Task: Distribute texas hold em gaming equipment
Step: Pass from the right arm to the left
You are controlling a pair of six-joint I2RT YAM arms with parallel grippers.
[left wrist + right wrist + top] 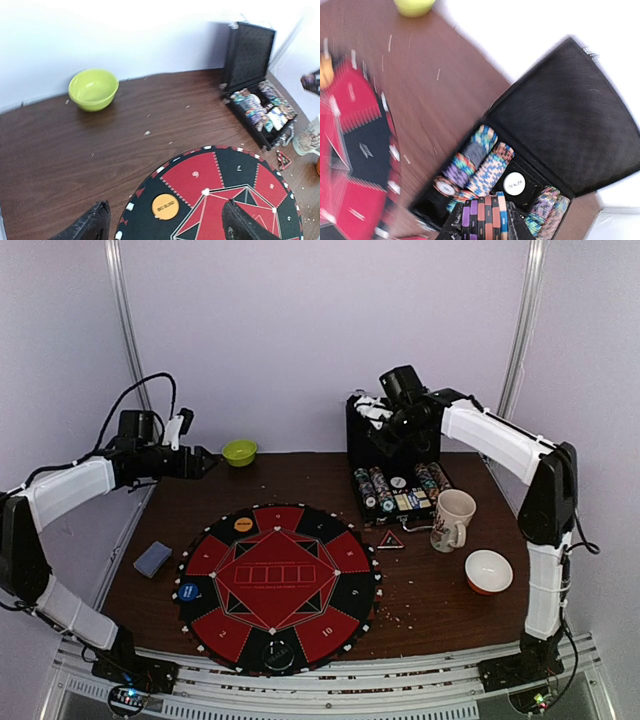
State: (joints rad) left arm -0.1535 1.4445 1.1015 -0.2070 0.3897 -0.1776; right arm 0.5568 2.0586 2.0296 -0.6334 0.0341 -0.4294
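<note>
Your left arm [65,490] and right arm [495,440] wear white shells, black joints, black cables [135,388]; left gripper [166,205] fingers [92,225] are black.

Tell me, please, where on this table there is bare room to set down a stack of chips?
Bare wood runs between the green bowl and the black case, beyond the round mat. Another patch lies nearer the arms than the orange bowl, right of the mat. It is crowded around the white mug and triangle beside the case.
</note>
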